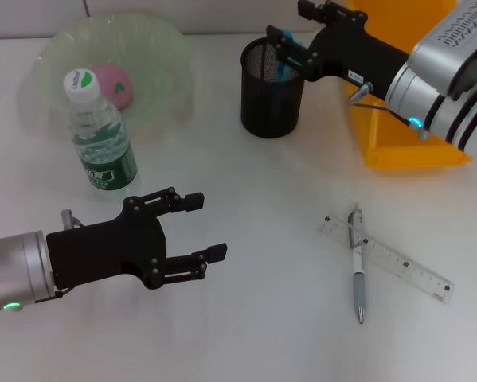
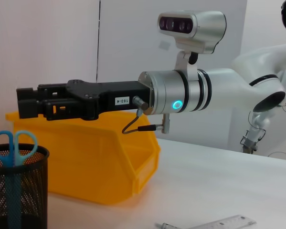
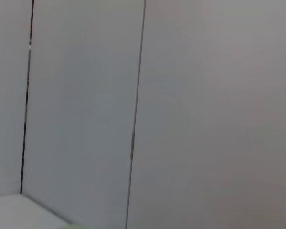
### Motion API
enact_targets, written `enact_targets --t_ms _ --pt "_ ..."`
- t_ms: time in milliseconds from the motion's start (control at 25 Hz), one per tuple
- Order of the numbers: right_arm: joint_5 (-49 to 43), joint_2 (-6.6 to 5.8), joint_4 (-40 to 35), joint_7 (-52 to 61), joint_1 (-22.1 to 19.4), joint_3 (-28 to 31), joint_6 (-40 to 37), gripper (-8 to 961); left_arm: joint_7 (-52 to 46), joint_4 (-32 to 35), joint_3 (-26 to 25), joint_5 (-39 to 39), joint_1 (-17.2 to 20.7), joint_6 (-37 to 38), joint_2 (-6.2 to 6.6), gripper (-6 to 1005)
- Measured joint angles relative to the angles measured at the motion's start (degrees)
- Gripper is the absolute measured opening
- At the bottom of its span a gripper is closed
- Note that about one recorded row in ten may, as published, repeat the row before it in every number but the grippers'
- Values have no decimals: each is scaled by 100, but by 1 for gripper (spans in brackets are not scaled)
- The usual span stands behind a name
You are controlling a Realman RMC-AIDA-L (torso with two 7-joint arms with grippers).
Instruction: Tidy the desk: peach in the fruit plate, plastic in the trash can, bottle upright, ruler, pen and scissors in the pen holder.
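A pink peach lies in the pale green fruit plate at the back left. In front of the plate a clear bottle with a white cap stands upright. The black mesh pen holder holds the blue-handled scissors. My right gripper hovers open just above them. A clear ruler lies at the front right with a grey pen across it. My left gripper is open and empty at the front left. Plastic is in view.
The yellow trash can stands to the right of the pen holder, under my right arm. The right wrist view shows only a grey wall.
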Motion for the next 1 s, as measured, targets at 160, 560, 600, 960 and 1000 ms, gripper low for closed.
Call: enact_targets --t_ms 160,560,600,960,1000 --pt "76 0 -634 387 -436 -15 -244 610 1 6 1 3 5 0 0 795" --pt "-4465 -159 -4151 6638 -1147 514 -546 814 -29 32 0 13 50 38 10 795" --pt "-5276 -153 -4472 7457 -1100 582 -791 837 -29 32 0 13 50 38 10 795" --pt "-9550 -99 -5622 10448 -206 1007 -3908 833 0 17 -8 6 47 39 9 794" --pt "-9696 -98 -5623 10469 -195 991 -3965 832 0 17 -8 6 47 39 9 794"
